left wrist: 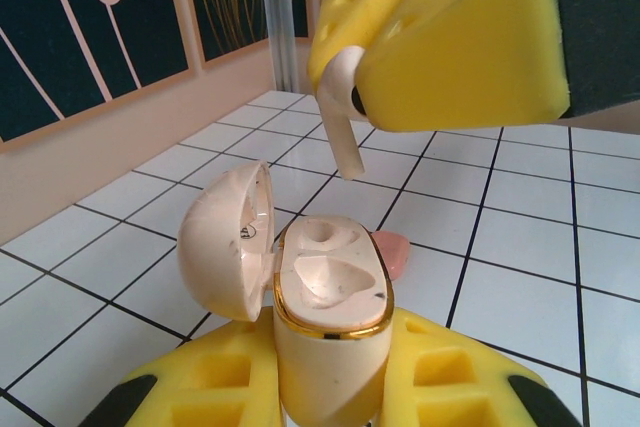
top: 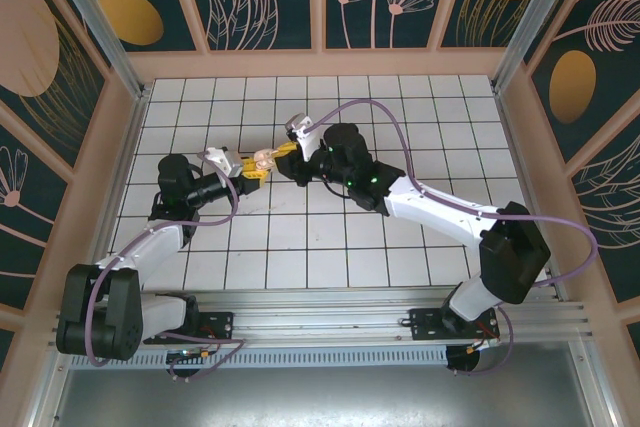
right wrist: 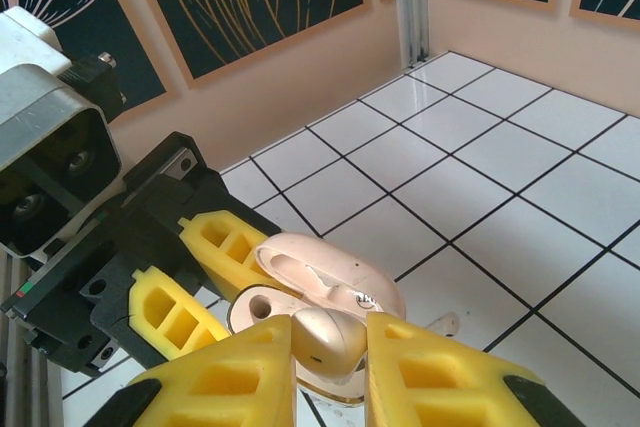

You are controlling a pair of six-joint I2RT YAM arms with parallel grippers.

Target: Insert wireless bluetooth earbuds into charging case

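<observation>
My left gripper (left wrist: 330, 352) is shut on the pale beige charging case (left wrist: 330, 292), held upright with its lid (left wrist: 225, 242) swung open to the left. Both moulded sockets inside look empty. My right gripper (right wrist: 330, 362) is shut on a pale beige earbud (right wrist: 328, 339). In the left wrist view that earbud (left wrist: 340, 132) hangs stem-down from the right gripper's yellow fingers (left wrist: 450, 42), a little above and behind the case opening and apart from it. From above, the two grippers (top: 252, 171) (top: 282, 154) meet tip to tip over the case (top: 264, 160).
A small salmon-pink piece (left wrist: 393, 250) is up off the white tiled floor (left wrist: 520, 247), just behind the case. A pale, blurred bit (right wrist: 441, 325) is up beside the case. Beige walls (top: 320, 64) ring the floor, with open tiles on all sides.
</observation>
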